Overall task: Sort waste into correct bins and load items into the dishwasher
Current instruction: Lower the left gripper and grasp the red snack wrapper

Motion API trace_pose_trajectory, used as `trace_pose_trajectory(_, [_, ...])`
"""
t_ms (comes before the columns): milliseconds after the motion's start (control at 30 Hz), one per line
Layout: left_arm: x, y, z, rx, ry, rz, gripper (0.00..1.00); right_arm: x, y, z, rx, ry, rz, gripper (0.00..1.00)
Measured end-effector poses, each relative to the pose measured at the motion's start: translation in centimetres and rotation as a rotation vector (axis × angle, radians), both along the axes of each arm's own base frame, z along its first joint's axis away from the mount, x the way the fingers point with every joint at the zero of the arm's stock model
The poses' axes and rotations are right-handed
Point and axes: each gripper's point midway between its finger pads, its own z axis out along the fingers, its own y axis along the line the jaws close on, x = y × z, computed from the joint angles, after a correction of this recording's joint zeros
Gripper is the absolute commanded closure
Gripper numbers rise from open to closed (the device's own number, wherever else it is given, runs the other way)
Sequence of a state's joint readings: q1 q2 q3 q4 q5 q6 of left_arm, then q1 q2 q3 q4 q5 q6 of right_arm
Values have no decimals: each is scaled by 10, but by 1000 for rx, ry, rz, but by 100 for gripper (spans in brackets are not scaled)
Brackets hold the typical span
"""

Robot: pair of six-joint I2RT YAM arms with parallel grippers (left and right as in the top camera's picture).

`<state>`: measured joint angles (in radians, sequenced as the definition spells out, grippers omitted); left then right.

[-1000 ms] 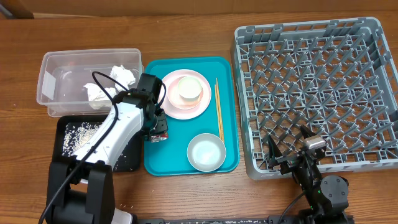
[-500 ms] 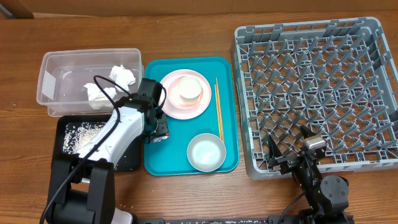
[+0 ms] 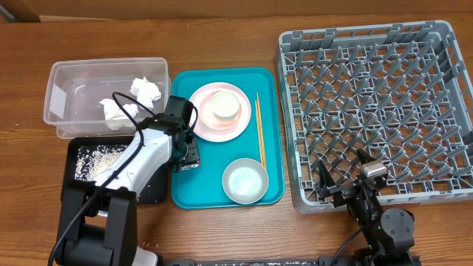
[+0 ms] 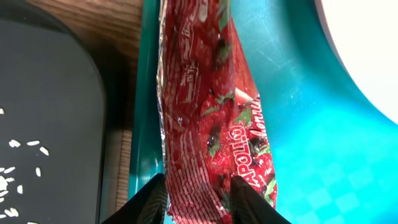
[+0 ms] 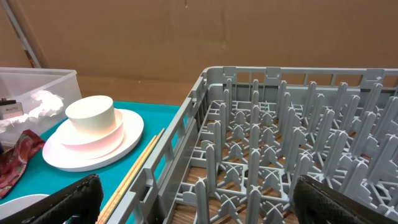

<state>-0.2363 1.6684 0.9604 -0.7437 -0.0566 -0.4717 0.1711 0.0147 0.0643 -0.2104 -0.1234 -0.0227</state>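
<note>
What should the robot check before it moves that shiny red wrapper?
1. Left gripper has a finger on each side of the red snack wrapper: not yet; the right finger is over it.
2. Wrapper lifted clear of the teal serving tray: cannot tell; it runs along the tray's left edge.
3. Room in the clear tub beside the crumpled napkins: ok.
4. Pink plate apart from the wrapper: ok.
5. Right gripper open, empty and out of the way by the dish rack: ok.
</note>
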Motion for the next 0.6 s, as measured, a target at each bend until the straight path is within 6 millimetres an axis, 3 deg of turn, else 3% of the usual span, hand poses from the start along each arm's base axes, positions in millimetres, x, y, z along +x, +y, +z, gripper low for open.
trace_pose_trajectory(233, [-1, 2, -4, 7, -6, 1, 64, 0, 0, 0, 0, 1, 0, 0])
trace_pose_trajectory(433, [0, 1, -5, 6, -11, 0, 83, 0, 0, 0, 0, 1, 0, 0])
trace_pose_trajectory(600, [0, 2, -5, 6, -12, 1, 92, 0, 0, 0, 0, 1, 0, 0])
